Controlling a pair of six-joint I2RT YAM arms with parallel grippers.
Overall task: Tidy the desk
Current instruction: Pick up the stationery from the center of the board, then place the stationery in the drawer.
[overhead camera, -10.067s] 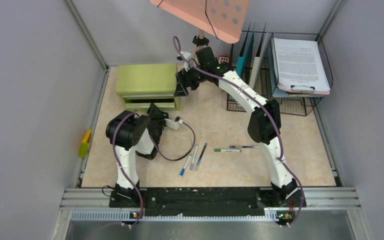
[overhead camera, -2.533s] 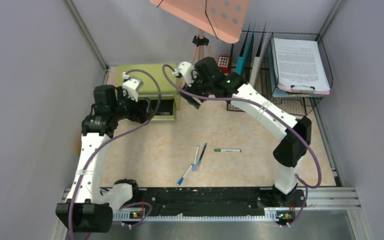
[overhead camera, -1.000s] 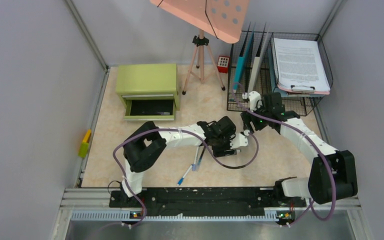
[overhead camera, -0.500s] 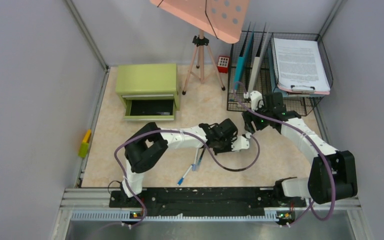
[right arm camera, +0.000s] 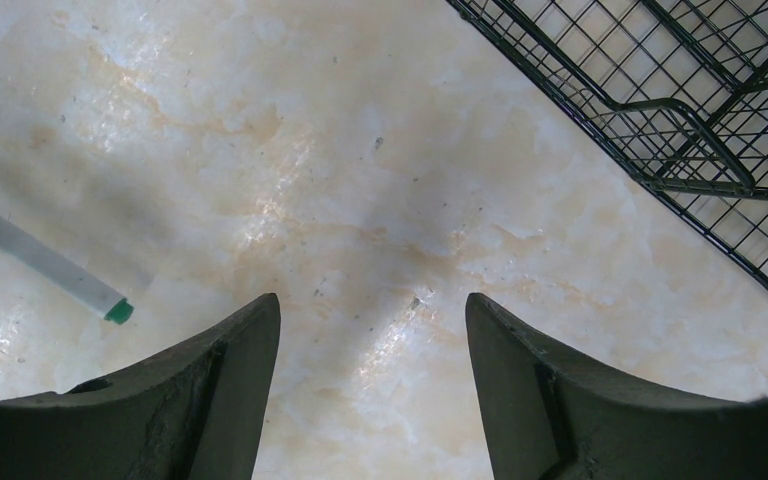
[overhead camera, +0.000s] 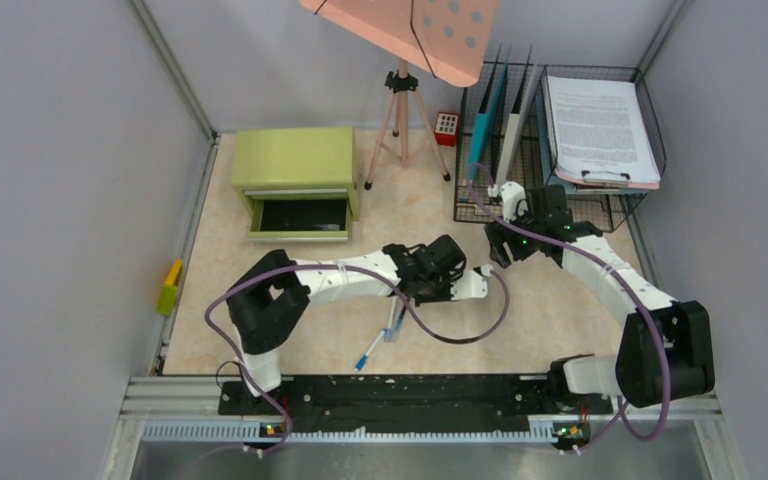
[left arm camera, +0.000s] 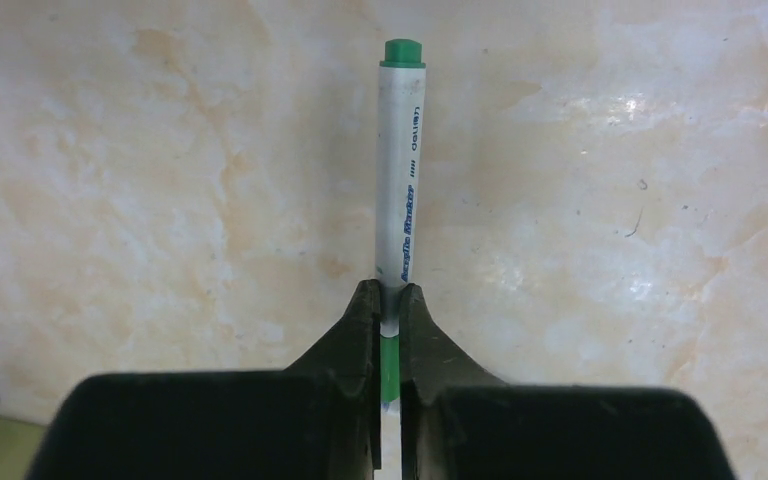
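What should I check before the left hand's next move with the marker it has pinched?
1. Left hand shut on the marker: ok.
2. Grip centred on the marker: not ok, it pinches near one end.
3. Marker off the desk: cannot tell.
4. Drawer open: ok.
5. Right hand open and apart from the marker: ok.
6. Other pens put away: not ok, they lie on the desk.

Green cabinet point(overhead camera: 293, 160), drawer point(overhead camera: 299, 216) open, back left; tripod point(overhead camera: 401, 120) beside; wire tray point(overhead camera: 600, 212) with papers point(overhead camera: 600, 125) back right; marker point(left arm camera: 400, 180) and pens point(overhead camera: 392, 322) centre.
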